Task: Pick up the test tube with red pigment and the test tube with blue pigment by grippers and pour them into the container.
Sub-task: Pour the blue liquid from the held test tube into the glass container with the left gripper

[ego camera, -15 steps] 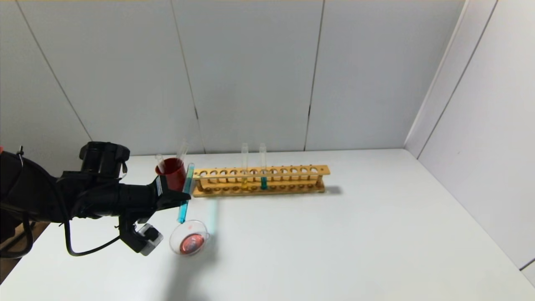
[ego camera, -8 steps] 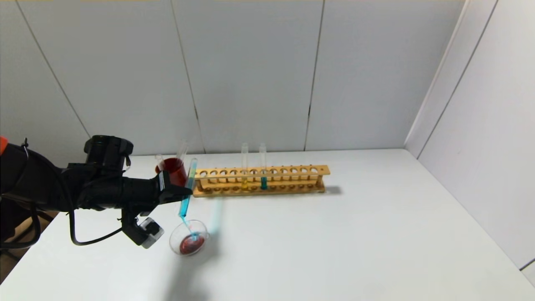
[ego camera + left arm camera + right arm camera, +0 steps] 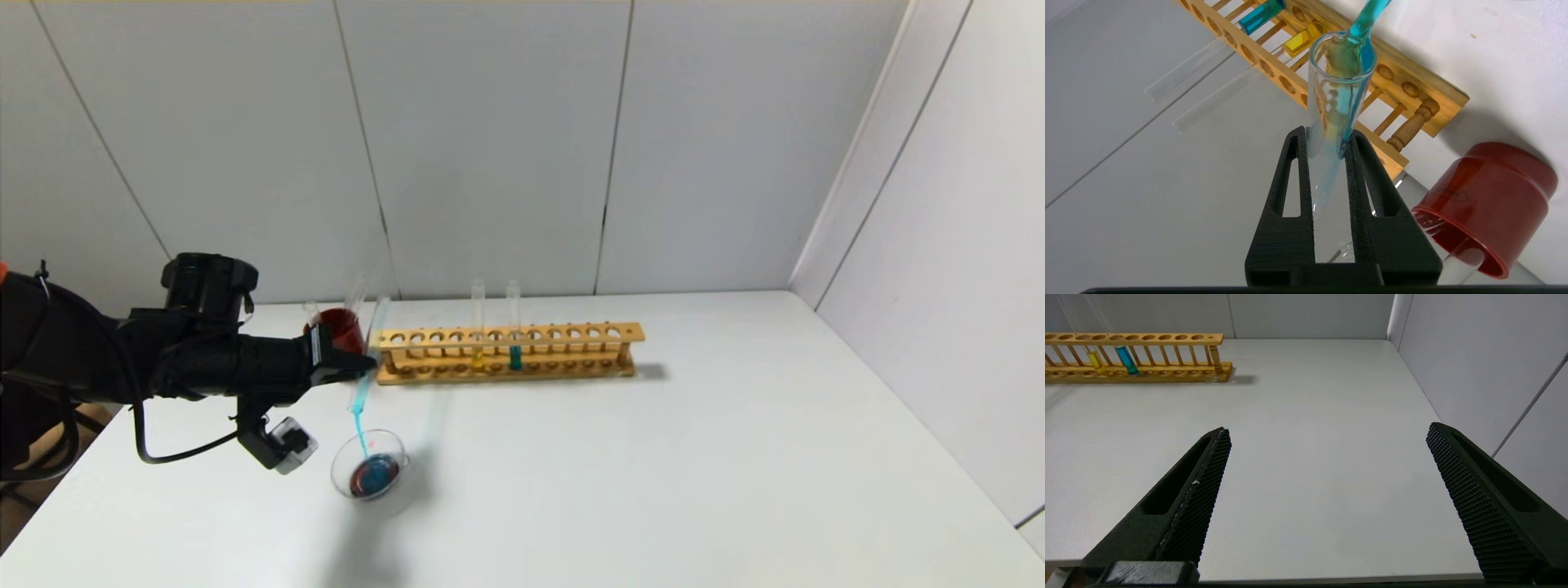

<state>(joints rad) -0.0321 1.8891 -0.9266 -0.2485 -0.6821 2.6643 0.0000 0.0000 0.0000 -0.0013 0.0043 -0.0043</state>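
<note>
From my seat, the left tool [image 3: 355, 369] sits at the 9 o'clock side of the head view, clamped on the blue tube [image 3: 366, 359]. The tube's long axis runs steeply, mouth down toward 6 o'clock and rounded end up toward 12, leaning a little to 1 o'clock. The tool grips it about mid-length, so the mouth hangs below the fingers and the closed end sticks up above them. A thin blue stream falls from the mouth into the dish [image 3: 369, 465], which stands on the surface [image 3: 653, 474] just below the tool, with dark red and blue liquid pooled in it. Just behind the tool is the red cup [image 3: 336, 328], with clear tubes leaning in it. Next, toward 3 o'clock, the wooden rack [image 3: 510, 353] holds a yellow tube [image 3: 478, 327] and a teal tube [image 3: 513, 325], both upright.

The left wrist view shows what the head view cannot: both fingers [image 3: 1290, 196] pressed on the glass, and blue liquid running along the tube's inner wall to the lip. The right wrist view alone shows the right tool [image 3: 1327, 437], spread wide over bare surface well apart from the rack.
</note>
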